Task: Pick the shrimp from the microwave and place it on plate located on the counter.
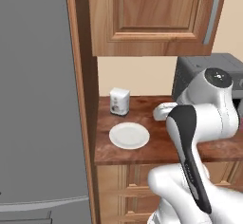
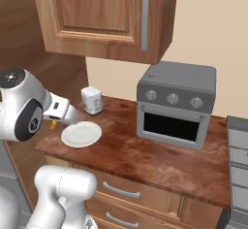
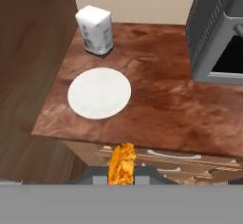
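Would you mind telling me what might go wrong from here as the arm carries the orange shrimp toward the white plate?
The orange shrimp, pinched in the gripper, hangs short of the reddish-brown wooden counter's front edge; released now, it would likely fall to the floor. The white carton stands just behind the round white plate, so overshooting could knock it.

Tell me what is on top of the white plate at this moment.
Nothing lies on the plate; its white face is bare in the hand view. The shrimp sits in the hand, short of the counter edge.
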Controlling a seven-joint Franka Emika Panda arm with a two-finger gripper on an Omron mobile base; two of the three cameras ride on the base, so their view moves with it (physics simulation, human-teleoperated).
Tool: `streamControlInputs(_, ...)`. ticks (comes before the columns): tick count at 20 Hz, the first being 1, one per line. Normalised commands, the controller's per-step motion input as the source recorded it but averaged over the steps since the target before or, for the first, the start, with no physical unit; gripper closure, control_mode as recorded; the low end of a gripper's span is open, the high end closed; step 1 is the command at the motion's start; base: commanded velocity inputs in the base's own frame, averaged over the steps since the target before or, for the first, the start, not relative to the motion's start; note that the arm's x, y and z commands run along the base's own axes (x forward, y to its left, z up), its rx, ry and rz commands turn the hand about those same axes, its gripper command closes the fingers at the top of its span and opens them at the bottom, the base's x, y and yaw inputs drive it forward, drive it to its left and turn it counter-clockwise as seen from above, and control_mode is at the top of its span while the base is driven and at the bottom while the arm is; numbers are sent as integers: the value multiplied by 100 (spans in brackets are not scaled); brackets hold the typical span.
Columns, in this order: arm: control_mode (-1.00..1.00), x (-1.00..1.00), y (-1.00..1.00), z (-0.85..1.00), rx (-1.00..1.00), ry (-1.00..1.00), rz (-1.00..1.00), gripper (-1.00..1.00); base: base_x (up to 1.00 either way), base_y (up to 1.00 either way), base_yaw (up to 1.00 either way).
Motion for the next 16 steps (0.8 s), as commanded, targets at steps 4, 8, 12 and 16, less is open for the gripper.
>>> streamControlInputs(4, -100, 98, 0, -49, 0, 12, 6, 100, 0, 0, 0)
streamControlInputs(8, -100, 82, 10, -79, 0, 17, 6, 100, 0, 0, 0)
streamControlInputs(12, -100, 82, 6, -95, 0, 19, 8, 100, 0, 0, 0)
streamControlInputs(16, -100, 92, 5, -89, 0, 12, 7, 100, 0, 0, 0)
